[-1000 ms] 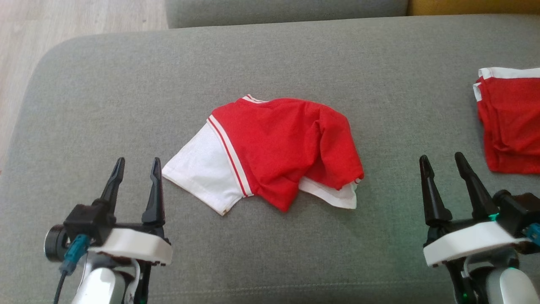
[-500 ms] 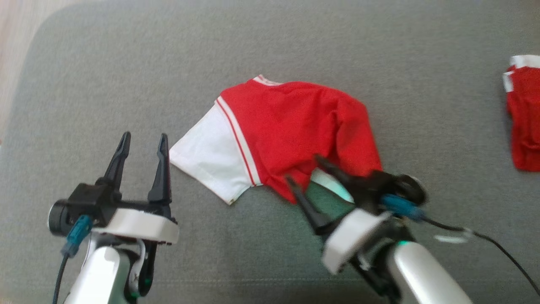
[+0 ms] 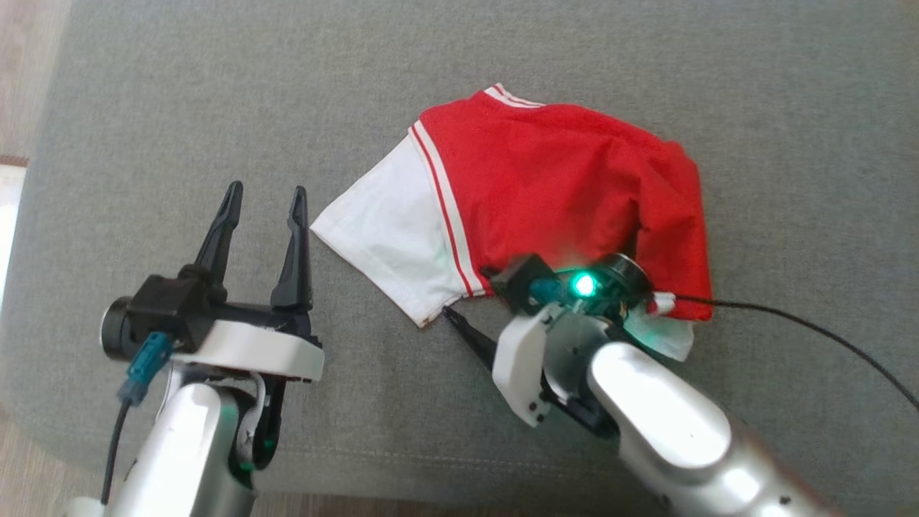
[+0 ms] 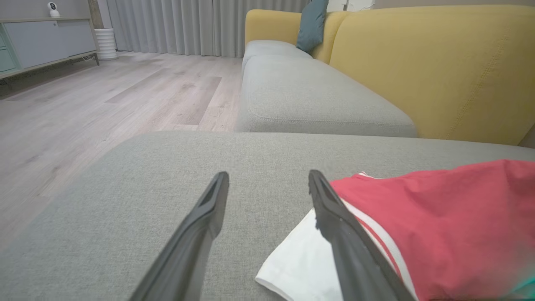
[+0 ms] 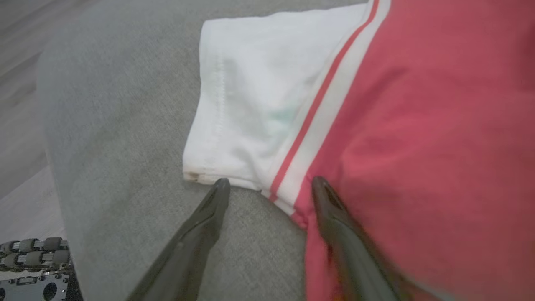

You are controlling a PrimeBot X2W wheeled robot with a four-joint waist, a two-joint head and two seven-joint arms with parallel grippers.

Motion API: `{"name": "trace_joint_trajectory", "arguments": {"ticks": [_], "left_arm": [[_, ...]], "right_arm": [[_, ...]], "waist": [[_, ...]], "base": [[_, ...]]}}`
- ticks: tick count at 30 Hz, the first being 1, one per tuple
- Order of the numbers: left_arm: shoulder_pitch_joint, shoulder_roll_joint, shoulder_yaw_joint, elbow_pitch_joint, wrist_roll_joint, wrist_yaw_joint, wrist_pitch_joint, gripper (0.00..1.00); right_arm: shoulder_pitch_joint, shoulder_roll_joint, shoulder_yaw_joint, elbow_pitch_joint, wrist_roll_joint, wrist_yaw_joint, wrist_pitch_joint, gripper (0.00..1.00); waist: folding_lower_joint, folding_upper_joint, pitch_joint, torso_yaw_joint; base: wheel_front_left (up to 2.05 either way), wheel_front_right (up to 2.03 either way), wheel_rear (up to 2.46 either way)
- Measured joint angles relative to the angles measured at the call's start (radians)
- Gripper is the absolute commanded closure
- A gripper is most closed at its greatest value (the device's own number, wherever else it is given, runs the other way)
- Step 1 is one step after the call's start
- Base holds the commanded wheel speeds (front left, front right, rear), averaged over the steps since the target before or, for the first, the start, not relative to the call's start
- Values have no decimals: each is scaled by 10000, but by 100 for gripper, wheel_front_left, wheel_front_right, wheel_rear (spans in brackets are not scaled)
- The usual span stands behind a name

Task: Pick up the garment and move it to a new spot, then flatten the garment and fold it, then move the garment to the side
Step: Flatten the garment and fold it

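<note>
Red-and-white jersey (image 3: 560, 194) lies crumpled mid-frame on the grey sofa cushion (image 3: 179, 108). The right gripper (image 5: 271, 183) is at its near hem, jaws apart, one over bare cushion, one over red cloth. Closing here could pinch a single layer or snag the upholstery, so the jersey would drag rather than lift. The left gripper (image 3: 266, 197) hovers lower left, jaws apart too. In the head view the wrist hides one jaw and part of the hem, so contact is anyone's guess.
</note>
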Motion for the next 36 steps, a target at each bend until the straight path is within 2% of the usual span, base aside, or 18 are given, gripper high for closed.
{"name": "trace_joint_trajectory", "arguments": {"ticks": [2,3,4,5,8,11,15,20,25,29,32,33,34,36], "left_arm": [[-6,-40,0,73,0,-13,-10,0],[-6,-71,0,121,0,-17,-10,0],[-6,-92,4,163,0,-73,-10,0],[-6,-102,12,186,0,-90,-10,0],[-6,-115,25,199,6,-96,-12,0],[-6,-115,73,194,115,-100,-12,0],[-1,-102,217,155,174,-98,-12,0],[25,-65,295,90,176,-94,-12,0],[81,42,291,-35,263,-90,-12,0],[82,71,282,-67,263,-90,-10,0],[82,107,272,-104,263,-90,4,0],[82,121,270,-130,263,-90,6,0],[82,132,272,-151,263,-90,8,0],[82,150,263,-173,263,-90,19,0]], "right_arm": [[-325,84,155,376,2,0,13,0],[-497,123,255,504,29,0,13,22],[-664,157,364,652,98,0,17,66],[-803,167,464,769,194,0,19,100],[-998,159,604,892,598,0,-44,100],[-929,155,685,552,1162,0,-575,100],[-788,186,-109,-548,1751,0,-1678,100],[-265,188,-2270,-1678,1958,0,-2686,100],[1183,209,-4934,-2585,2192,0,-3315,100],[2490,238,-6899,-2688,2673,0,-3498,100],[3287,286,-7731,-2437,3103,0,-3607,100],[3459,311,-7837,-2290,3292,0,-3609,67],[3574,326,-7885,-2148,3599,0,-3616,0],[3653,416,-7894,-1889,3787,0,-3714,0]], "waist": [[-1,0,89,54],[-2,0,111,73],[-2,0,122,75],[-1,0,123,62],[-2,0,76,-19],[-1,0,-1,-152],[-2,0,-118,-398],[-2,0,-279,-788],[-2,0,-386,-1190],[-2,0,-389,-1407],[-2,0,-332,-1514],[-2,0,-306,-1545],[-2,0,-285,-1580],[-2,0,-248,-1629]], "base": [[0,0,0],[0,0,0],[0,0,0],[0,0,0],[0,0,0],[0,0,0],[0,0,0],[0,0,0],[0,0,0],[0,0,0],[0,0,0],[0,0,0],[0,0,0],[0,0,0]]}}
